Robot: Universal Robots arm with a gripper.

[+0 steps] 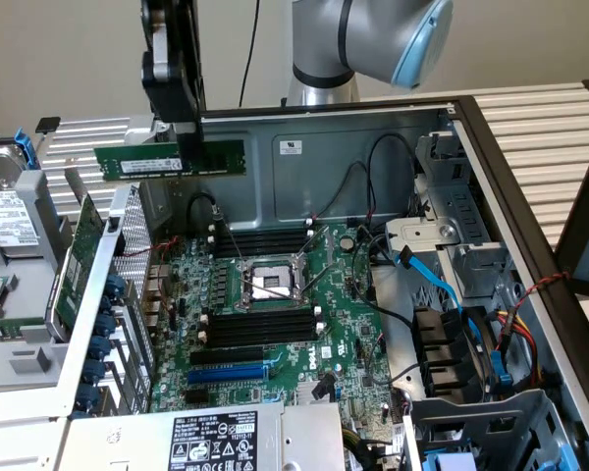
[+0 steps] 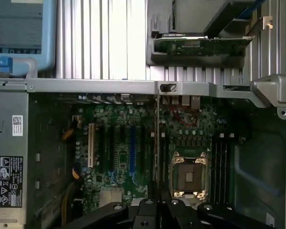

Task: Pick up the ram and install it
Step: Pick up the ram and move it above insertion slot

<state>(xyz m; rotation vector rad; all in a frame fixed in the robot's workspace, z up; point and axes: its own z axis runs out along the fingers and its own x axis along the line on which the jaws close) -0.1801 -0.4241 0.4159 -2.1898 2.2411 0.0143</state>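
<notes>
1. closest to you in the exterior view is the power supply (image 1: 214,439) with its white label, at the front edge of the open computer case (image 1: 314,162).
2. just behind it lies the green motherboard (image 1: 346,324), with a blue slot (image 1: 226,374) and a bank of black memory slots (image 1: 260,327) beside it.
3. past those slots you see the open cpu socket (image 1: 272,283), and a second bank of black memory slots (image 1: 265,240) beyond it.
4. on the exterior view's left, a broader green expansion card (image 1: 71,263) stands tilted outside the case.
5. the ram (image 1: 137,162) is in the air, level, above the far corner of the case on the exterior view's left, clear of the motherboard and of every slot.
6. your pincer (image 1: 187,157) is narrow and clamped on the ram, nearer the stick's end on the exterior view's right.
7. farthest back, the grey arm (image 1: 373,34) rises from the slatted bench (image 1: 550,128).
</notes>
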